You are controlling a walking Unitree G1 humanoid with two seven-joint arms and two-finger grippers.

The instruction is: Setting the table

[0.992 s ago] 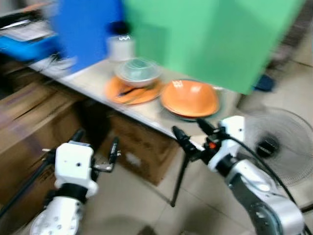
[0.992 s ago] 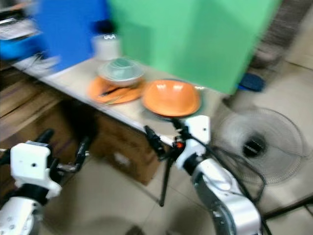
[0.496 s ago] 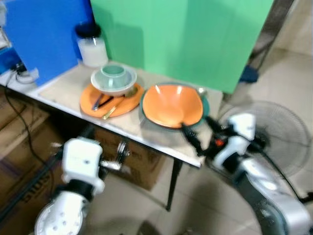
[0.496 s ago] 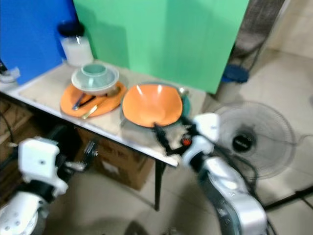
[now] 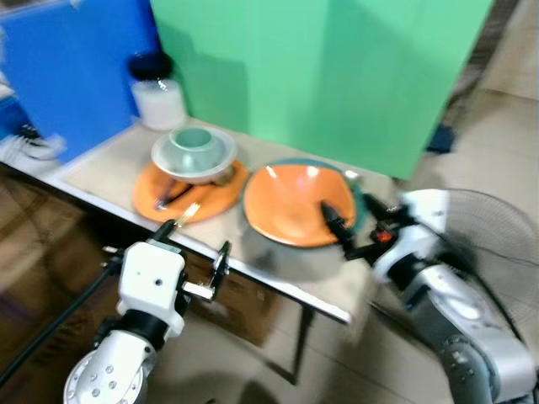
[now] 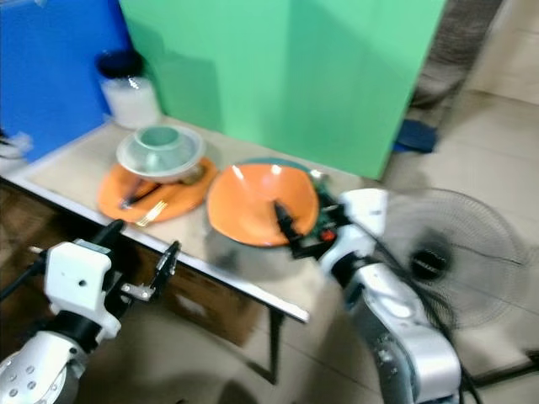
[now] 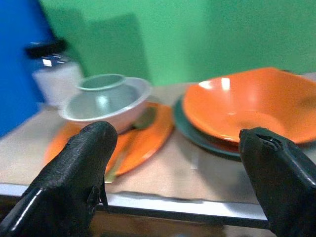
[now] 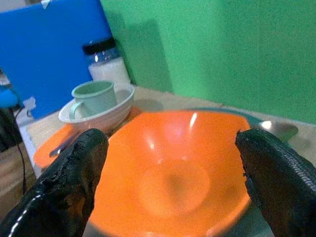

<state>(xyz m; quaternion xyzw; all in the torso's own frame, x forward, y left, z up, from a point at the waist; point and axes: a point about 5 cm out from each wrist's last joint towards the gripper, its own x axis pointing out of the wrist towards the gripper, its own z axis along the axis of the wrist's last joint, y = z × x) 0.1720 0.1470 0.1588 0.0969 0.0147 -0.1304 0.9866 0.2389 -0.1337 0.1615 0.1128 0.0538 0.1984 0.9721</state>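
Jar [image 5: 158, 89], possibly lidded, stands behind mug [image 5: 193, 140] in bowl [image 5: 194, 156].

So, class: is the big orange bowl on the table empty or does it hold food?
Empty. The right wrist view looks straight into the orange bowl, and its inside shows only bare glossy orange surface with a light reflection.

Four views of one table corner, two from above and two from table level.

The head pair looks forward and down on the table [image 5: 118, 164] from above its front edge, both eyes sharing the orange bowl [image 5: 295, 206] and orange plate [image 5: 189, 189]. The left wrist camera sits low at the table edge, facing the green panel [image 7: 197, 34]. The right wrist camera is closest, right over the orange bowl; both wrist views share the jar [image 8: 106, 61].
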